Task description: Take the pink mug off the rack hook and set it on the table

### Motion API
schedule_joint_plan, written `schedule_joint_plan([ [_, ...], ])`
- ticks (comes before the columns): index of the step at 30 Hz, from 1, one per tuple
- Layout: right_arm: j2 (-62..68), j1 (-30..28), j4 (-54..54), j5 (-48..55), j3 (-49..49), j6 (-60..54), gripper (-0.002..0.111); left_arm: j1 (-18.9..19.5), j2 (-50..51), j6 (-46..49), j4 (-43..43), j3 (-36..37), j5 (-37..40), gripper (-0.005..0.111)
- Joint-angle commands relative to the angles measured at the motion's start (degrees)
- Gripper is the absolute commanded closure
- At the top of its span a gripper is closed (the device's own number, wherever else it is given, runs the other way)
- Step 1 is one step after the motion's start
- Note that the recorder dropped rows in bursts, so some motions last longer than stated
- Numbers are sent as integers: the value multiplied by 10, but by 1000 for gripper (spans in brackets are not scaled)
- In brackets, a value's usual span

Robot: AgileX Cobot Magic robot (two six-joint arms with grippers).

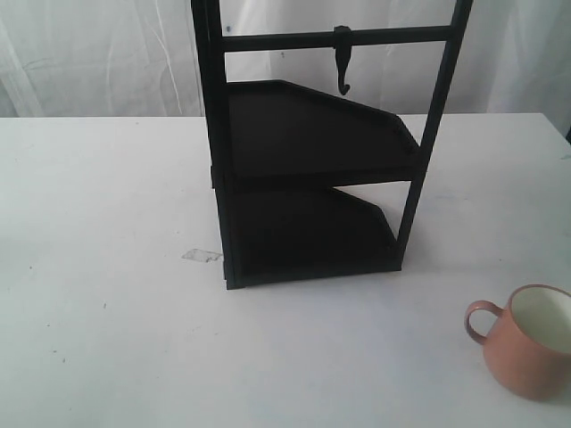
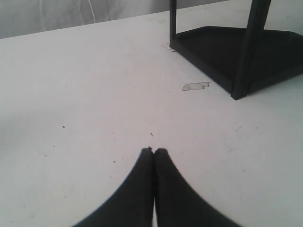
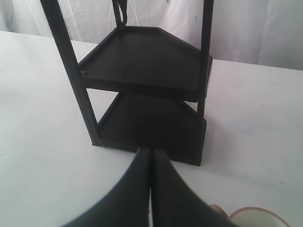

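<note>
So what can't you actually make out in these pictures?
- Pink mug: the exterior view cuts off its right side at the frame edge. The right wrist view shows only a sliver of rim past the right fingers.
- Rack: its top runs past the exterior view's upper edge.
- Both arms: outside the exterior view entirely.
- Pale scrap on the table: too small to identify.

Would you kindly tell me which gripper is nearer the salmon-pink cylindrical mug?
Right. The right gripper is close beside the salmon-pink mug, its rim showing in that wrist view; the left gripper is off to the left of the black rack.
</note>
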Motion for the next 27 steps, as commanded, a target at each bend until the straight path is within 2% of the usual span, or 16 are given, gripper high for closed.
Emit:
schedule_joint_plan([
  [1,-5,0,4,-7,4,2,108,2,-3,-4,-1,3,-1,107],
  [11,-104,-11,-14,-74,59,-4,108,2,-3,-4,-1,3,-1,107],
  [13,-125,-25,-14,-81,98,-25,108,2,-3,-4,-1,3,-1,107],
  [19,-184,-35,-1,-216,254,-10,108,2,-3,-4,-1,3,-1,107],
  [22,-206,-35,29,-225,307,-8,108,2,-3,-4,-1,3,-1,107],
  [27,-206,-35,37,-204,312,-17,108,2,-3,-4,-1,3,-1,107],
])
